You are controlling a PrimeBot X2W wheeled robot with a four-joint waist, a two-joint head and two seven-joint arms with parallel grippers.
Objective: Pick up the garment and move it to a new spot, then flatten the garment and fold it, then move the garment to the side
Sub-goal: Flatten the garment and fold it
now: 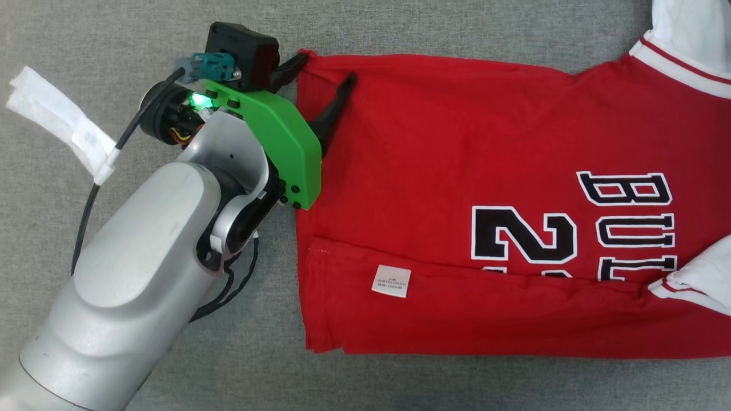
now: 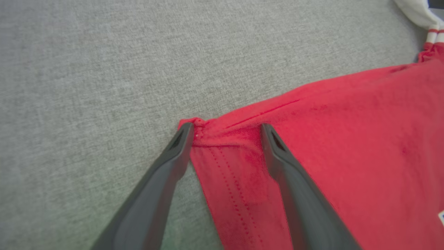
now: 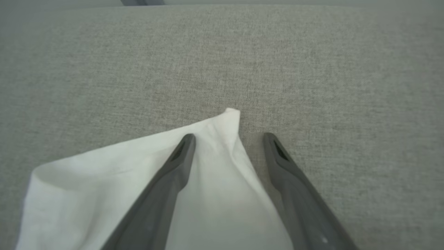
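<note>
The garment (image 1: 457, 171) is a red jersey with black-and-white lettering and white sleeves. It lies flat on the grey cloth surface, its near long edge folded over so a white care label (image 1: 391, 281) shows. My left gripper (image 1: 325, 67) is at the jersey's far left hem corner and is open. In the left wrist view the left gripper (image 2: 227, 127) straddles that bunched corner of the garment (image 2: 347, 146), one finger on grey cloth, the other on red. My right gripper (image 3: 229, 137) is open over a white pointed sleeve corner (image 3: 86, 180), gripping nothing.
A white folded strip (image 1: 57, 114) hangs over the grey surface (image 1: 400, 28) left of my left arm, attached to its black cable (image 1: 85, 211). Bare grey cloth stretches beyond and in front of the jersey. The jersey's white sleeves (image 1: 685, 34) run off the right edge.
</note>
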